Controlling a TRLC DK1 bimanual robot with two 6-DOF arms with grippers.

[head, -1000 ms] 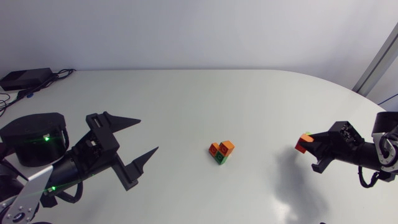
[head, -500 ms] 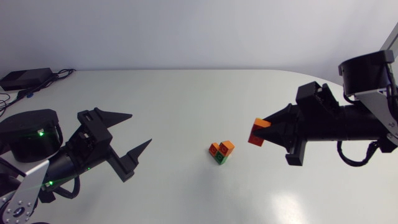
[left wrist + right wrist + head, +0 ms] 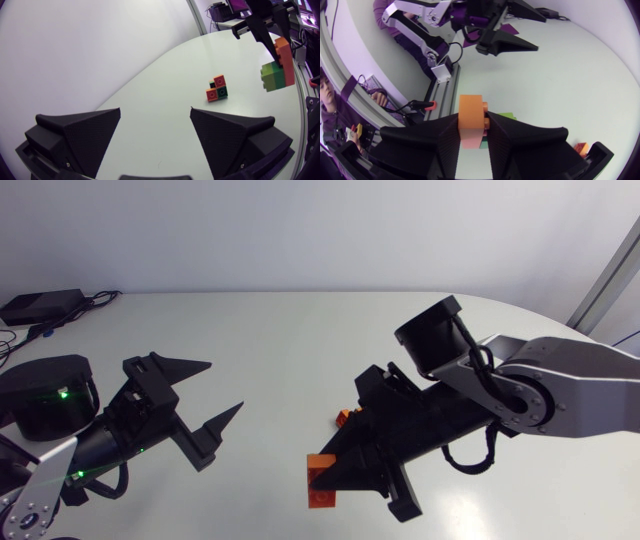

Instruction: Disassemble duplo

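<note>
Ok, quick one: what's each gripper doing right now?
Left gripper: open, holding nothing.
Right gripper: shut on an orange, red and green duplo piece.

Head: fixed overhead, looking down onto pale grey table (image 3: 300,350). Left wrist: low, facing across to orange-red-green brick stack (image 3: 217,88). Right wrist: close behind held orange-green brick piece (image 3: 471,120), facing left black gripper (image 3: 540,34); overhead shares both.

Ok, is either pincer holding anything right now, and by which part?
The right pincer is shut on a small duplo stack, gripping two opposite sides of its orange brick. The left pincer is open and holds nothing.
</note>
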